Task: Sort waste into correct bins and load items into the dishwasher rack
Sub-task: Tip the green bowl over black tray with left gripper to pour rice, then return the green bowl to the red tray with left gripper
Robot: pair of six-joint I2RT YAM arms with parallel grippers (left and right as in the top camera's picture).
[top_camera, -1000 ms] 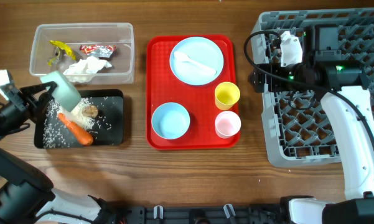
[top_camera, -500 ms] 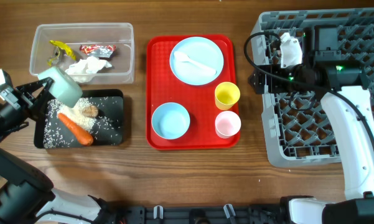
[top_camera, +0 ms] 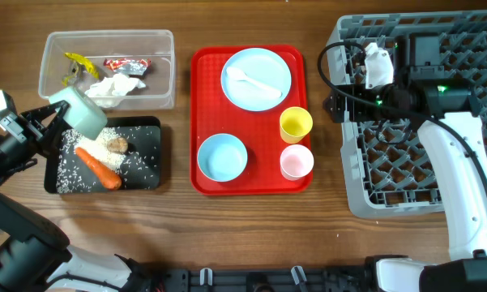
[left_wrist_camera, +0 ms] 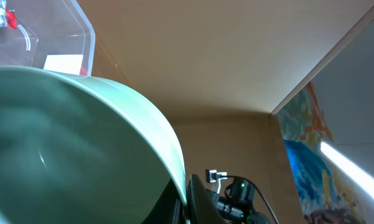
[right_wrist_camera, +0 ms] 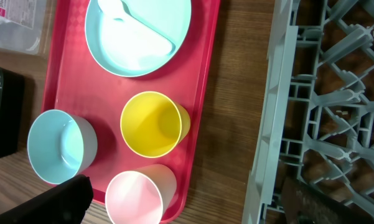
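We saw the left gripper clamped on the rim of a tilted pale blue bowl, held well to the left of the red tray. Under the bowl, also left of the red tray, the black tray held rice grains, the carrot and a brown lump. The right gripper hung just right of the red tray, at the edge of the dishwasher rack, its fingers spread wide and holding nothing.

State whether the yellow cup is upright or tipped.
Upright: the yellow cup shows its open mouth from above, base on the red tray.
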